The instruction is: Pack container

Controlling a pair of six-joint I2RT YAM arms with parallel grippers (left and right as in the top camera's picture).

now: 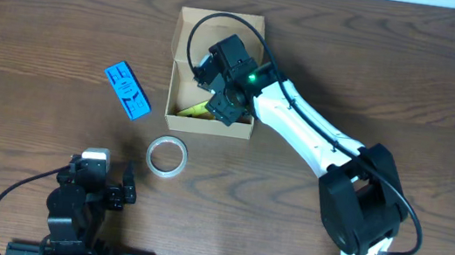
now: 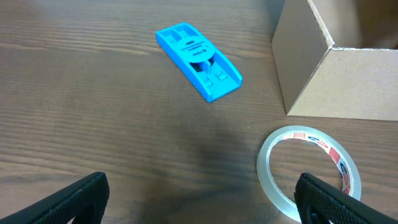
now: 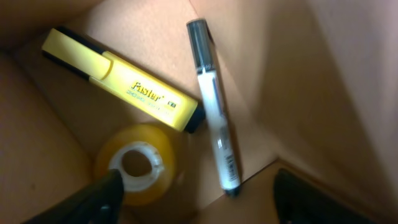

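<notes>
- Nearest us, our left gripper (image 2: 200,186) has its fingers spread wide and grips nothing.
- Just beyond it lies a clear tape ring (image 1: 166,156), then a flat blue plastic packet (image 1: 127,91).
- Farther back, mid-table, sits the open-topped tan cardboard container (image 1: 210,127). Our right gripper (image 3: 199,199) reaches inside it, jaws apart and empty, above a yellow highlighter (image 3: 124,87), a white marker (image 3: 214,106) and a yellow tape roll (image 3: 137,165).
</notes>
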